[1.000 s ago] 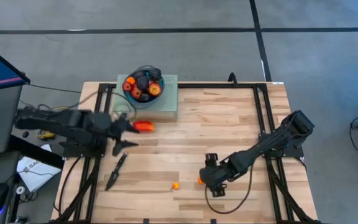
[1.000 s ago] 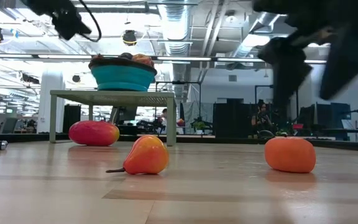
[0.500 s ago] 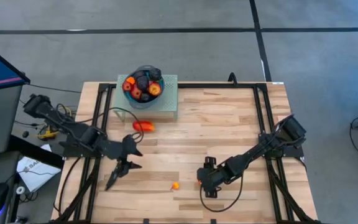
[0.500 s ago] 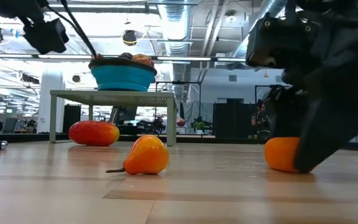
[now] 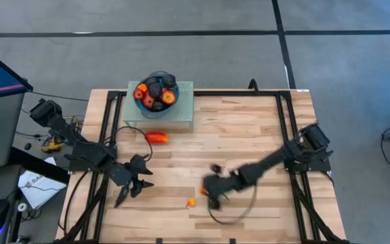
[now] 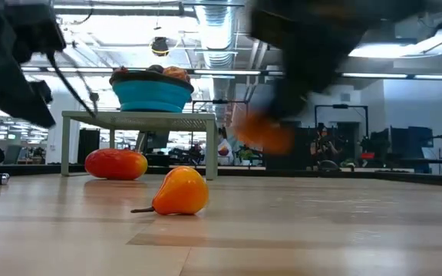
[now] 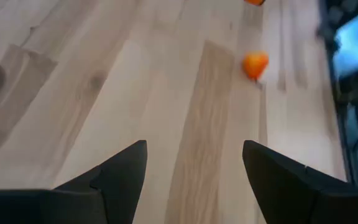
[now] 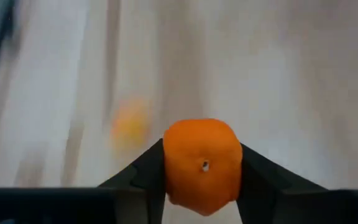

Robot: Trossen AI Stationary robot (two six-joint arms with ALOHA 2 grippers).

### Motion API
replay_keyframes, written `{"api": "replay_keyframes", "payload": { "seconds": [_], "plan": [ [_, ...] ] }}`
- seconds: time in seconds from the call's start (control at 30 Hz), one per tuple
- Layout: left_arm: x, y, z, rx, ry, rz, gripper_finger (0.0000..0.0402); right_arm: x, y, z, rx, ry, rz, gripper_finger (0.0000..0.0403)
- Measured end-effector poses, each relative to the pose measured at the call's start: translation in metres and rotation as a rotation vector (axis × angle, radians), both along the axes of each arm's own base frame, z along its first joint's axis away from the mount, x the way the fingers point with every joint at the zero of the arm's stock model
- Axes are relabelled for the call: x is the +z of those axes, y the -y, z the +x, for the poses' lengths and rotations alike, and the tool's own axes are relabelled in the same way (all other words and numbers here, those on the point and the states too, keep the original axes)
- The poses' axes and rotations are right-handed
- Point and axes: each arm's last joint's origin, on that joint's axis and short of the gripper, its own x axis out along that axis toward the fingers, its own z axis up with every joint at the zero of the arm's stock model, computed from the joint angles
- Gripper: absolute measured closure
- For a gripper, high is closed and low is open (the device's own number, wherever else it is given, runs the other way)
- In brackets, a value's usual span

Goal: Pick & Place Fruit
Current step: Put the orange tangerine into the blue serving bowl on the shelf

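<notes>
- Your orange (image 8: 202, 165) sits pinched between the two fingers of the right end effector (image 5: 210, 192), clear of the worktop (image 5: 249, 135); in the low view it shows as a blur (image 6: 263, 134) in the air.
- That end effector is at about 6 o'clock on the worktop, its arm reaching in from the 3 o'clock edge.
- A small pear (image 5: 191, 202) lies on the wood just beside it, toward 7 o'clock; the low view shows it on its side (image 6: 181, 192).
- The long red-orange piece (image 5: 156, 137) lies at about 10 o'clock, just in front of the green stand (image 5: 185, 112).
- The blue bowl (image 5: 156, 91) sits on that stand at 11 o'clock, heaped with red, orange and dark fruit (image 5: 161, 99).
- Your left end effector (image 5: 137, 177) hangs at about 8 o'clock, fingers (image 7: 120, 177) spread wide with nothing between them, well apart from the pear.
</notes>
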Motion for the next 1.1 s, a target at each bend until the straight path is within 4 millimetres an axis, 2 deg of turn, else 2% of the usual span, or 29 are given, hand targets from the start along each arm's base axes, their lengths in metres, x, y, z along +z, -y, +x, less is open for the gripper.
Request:
{"api": "replay_keyframes", "payload": {
  "seconds": [0.13, 0.2, 0.33, 0.4, 0.47, 0.57, 0.73, 1.0, 1.1],
  "plan": [
    [-0.019, -0.004, -0.004, 0.056, 0.168, -0.046, 0.0143, 0.055, 0.052, 0.056, -0.026, 0.307, -0.088, 0.024],
    [-0.024, -0.007, -0.006, 0.07, 0.211, -0.047, 0.0143, 0.085, 0.082, 0.075, -0.043, 0.415, -0.158, 0.0234],
    [-0.024, -0.008, -0.006, 0.088, 0.269, -0.064, 0.0143, 0.147, 0.147, 0.102, -0.096, 0.601, -0.218, 0.0248],
    [-0.023, -0.007, -0.006, 0.088, 0.285, -0.074, 0.0143, 0.164, 0.178, 0.107, -0.102, 0.603, -0.243, 0.0258],
    [-0.021, -0.007, -0.005, 0.088, 0.299, -0.083, 0.0143, 0.175, 0.205, 0.122, -0.105, 0.663, -0.271, 0.0262],
    [-0.018, -0.006, -0.004, 0.078, 0.332, -0.073, 0.0143, 0.174, 0.229, 0.144, -0.107, 0.68, -0.273, 0.0254],
    [-0.015, -0.007, -0.003, 0.1, 0.374, -0.035, 0.0143, 0.147, 0.249, 0.182, -0.13, 0.617, -0.257, 0.0227],
    [-0.015, -0.007, -0.003, 0.101, 0.375, -0.039, 0.0143, 0.118, 0.26, 0.21, -0.174, 0.541, -0.247, 0.0225],
    [-0.014, -0.007, -0.002, 0.103, 0.379, -0.044, 0.0143, 0.12, 0.262, 0.21, -0.19, 0.538, -0.227, 0.0227]
  ]
}}
